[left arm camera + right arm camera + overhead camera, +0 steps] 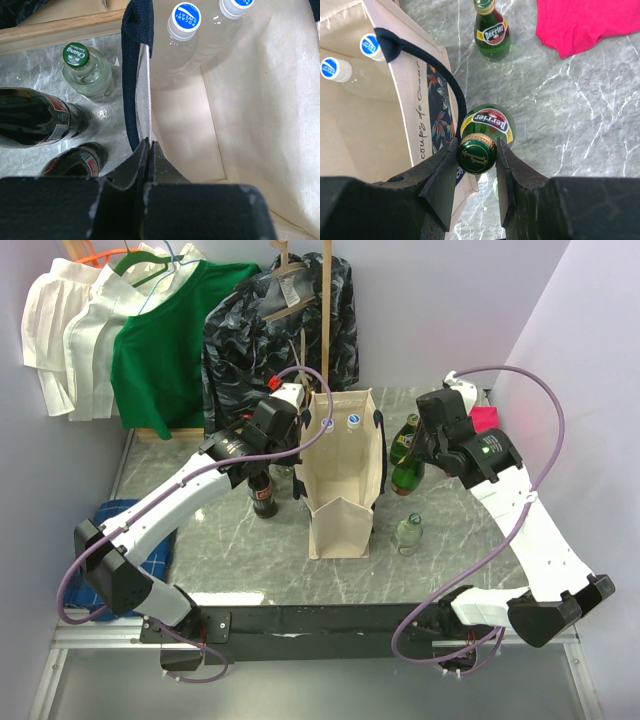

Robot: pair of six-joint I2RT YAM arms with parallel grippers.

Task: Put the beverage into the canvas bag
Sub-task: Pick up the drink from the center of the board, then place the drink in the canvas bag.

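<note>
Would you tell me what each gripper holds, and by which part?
The right gripper clamps the green Perrier bottle by its capped neck; the left gripper pinches the canvas bag by its rim beside the navy handle.

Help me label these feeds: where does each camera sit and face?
Top external: above and behind the robot, facing down over the marble table; left arm and right arm show.
Left wrist: on the left arm, facing down into the canvas bag; left gripper shut on its rim.
Right wrist: on the right arm, facing down; right gripper clamps a Perrier bottle.
Shared: both wrist views show the Pocari Sweat bottles.
</note>
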